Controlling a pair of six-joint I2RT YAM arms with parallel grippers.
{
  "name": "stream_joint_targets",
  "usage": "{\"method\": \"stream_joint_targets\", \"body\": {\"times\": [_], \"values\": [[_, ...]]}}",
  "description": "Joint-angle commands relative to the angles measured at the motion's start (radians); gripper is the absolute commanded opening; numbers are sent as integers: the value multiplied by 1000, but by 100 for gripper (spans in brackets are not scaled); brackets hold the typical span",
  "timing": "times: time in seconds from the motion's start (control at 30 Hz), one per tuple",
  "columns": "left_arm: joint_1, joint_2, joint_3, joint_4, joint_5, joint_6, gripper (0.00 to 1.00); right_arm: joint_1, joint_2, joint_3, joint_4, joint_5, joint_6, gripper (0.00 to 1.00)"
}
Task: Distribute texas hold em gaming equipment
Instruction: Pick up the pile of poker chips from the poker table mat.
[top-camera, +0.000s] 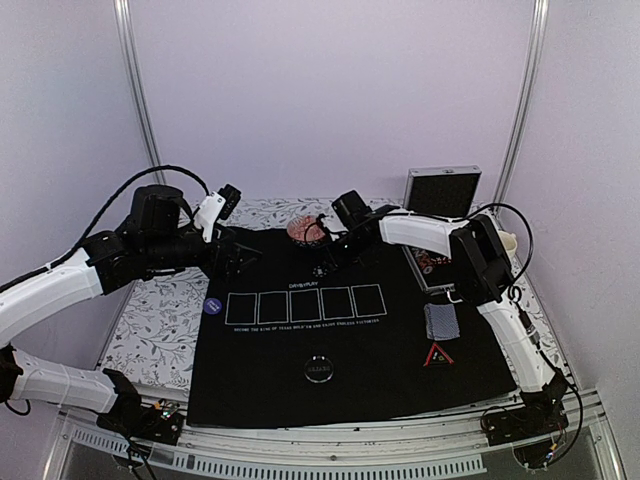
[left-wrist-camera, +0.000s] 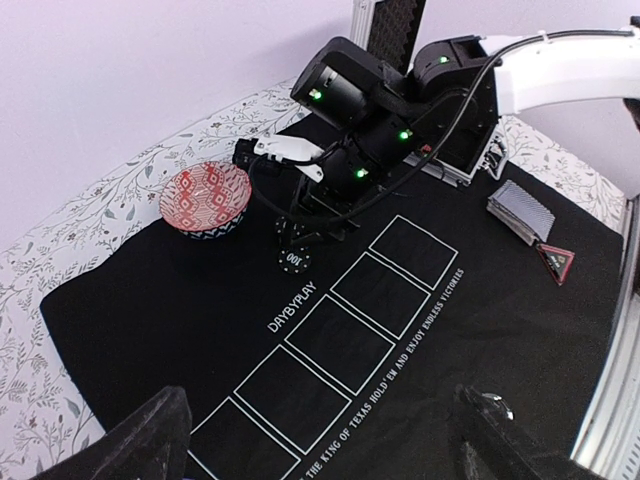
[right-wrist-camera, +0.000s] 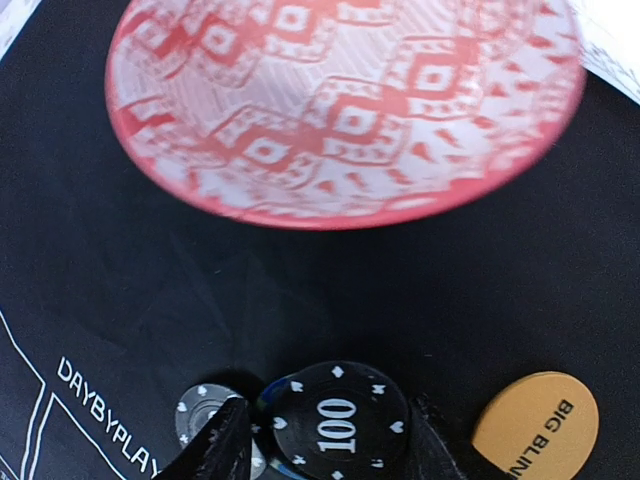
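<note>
Right claw part-open astride chip, left claw wide, empty; black mat, pale walls

My left arm and right arm wore white shells between bulky black joint housings. Thin black cables looped alongside, green lights glowed, and my right claw had black fingers.

chip "100", mat "DAYBYPLAY", orange button "BIG BLIN" (cut off)
</note>
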Motion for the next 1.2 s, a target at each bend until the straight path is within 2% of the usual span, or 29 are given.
{"method": "stream_joint_targets", "body": {"times": [0.0,0.13,0.43,1.0,1.1,1.17], "values": [[16,4,-14,16,4,11,90,38,21,20,-11,21,-88,50],[16,5,-14,16,5,11,91,62,11,17,-19,49,-140,47],[16,2,-16,16,5,11,91,66,-4,16,-41,107,-168,47],[16,8,-16,17,10,11,91,90,3,-8,-69,87,-264,62],[16,8,-16,18,12,11,91,93,8,-9,-69,94,-281,61],[16,8,-16,18,12,11,91,92,11,-9,-68,104,-285,57]]}}
